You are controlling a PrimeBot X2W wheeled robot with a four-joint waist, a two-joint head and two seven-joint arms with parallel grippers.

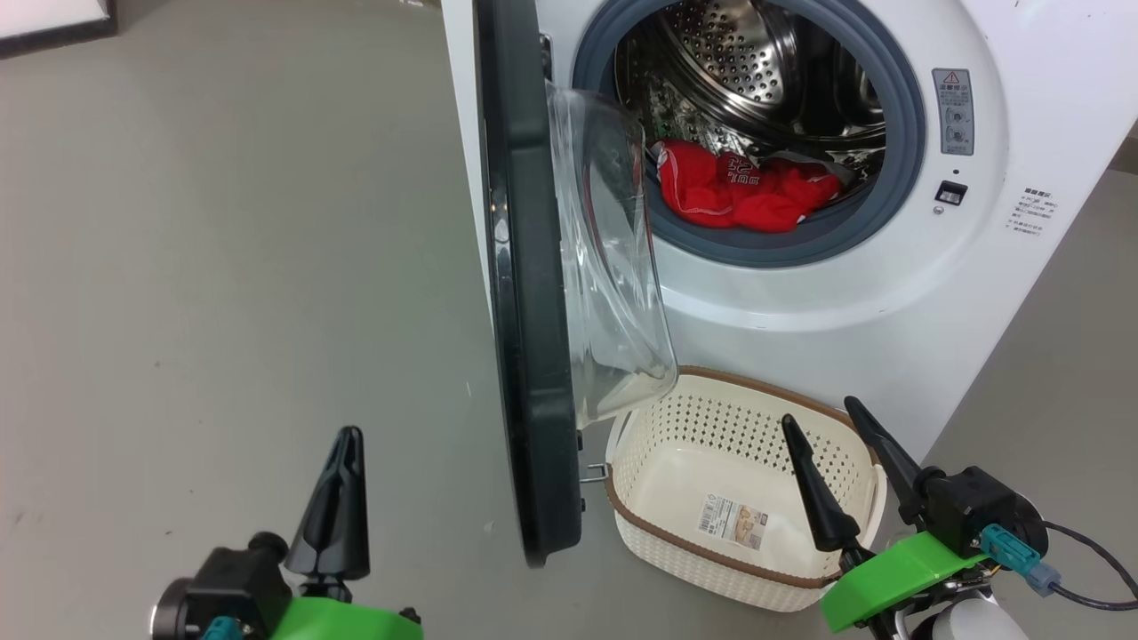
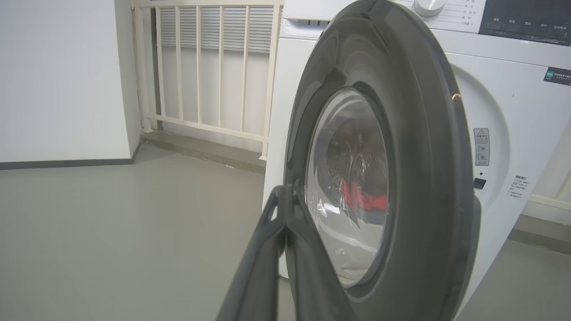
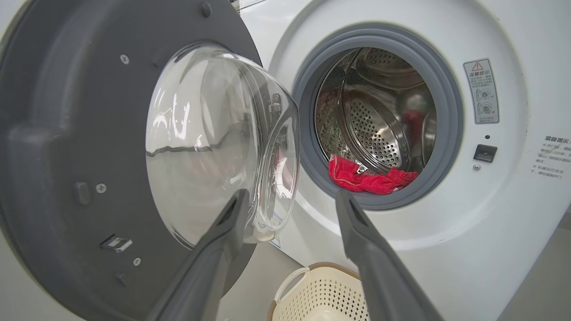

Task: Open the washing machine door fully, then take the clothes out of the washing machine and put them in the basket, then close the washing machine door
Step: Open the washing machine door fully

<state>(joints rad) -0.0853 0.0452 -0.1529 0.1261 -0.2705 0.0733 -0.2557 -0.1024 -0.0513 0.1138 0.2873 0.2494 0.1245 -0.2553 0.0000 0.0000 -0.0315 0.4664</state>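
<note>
- Clothes (image 1: 738,191) lie in a red heap at the front lip of the drum (image 1: 738,53), low in the mouth of the washing machine (image 1: 889,293), and spill onto the grey gasket (image 1: 902,151).
- To my eye they are soft, light and limp. A pinch on the raised fold in the middle of the heap should lift them, though loose ends will probably drape and may drag on the gasket.
- Beside them the washing machine door (image 1: 524,356) stands swung out, edge-on from the head view, with its glass bowl (image 1: 613,267) hanging over the left edge of the basket (image 1: 658,436). I judge it could swing wider.
- That door is rigid and hinged, so a push should serve better than a grip. The glossy black rim looks slippery, the matt grey inner face (image 3: 53,147) looks a surer place to press, and the glass is best left alone.
- On the floor (image 1: 222,267), the basket sits at the foot of the machine, holding nothing but a paper label (image 1: 733,520).
- Over on the door's outer side, the left tool (image 1: 353,436) is pinched together on nothing and is apart from the door.
- Above the basket's right edge, the right tool (image 1: 818,411) gapes wide and empty.
</note>
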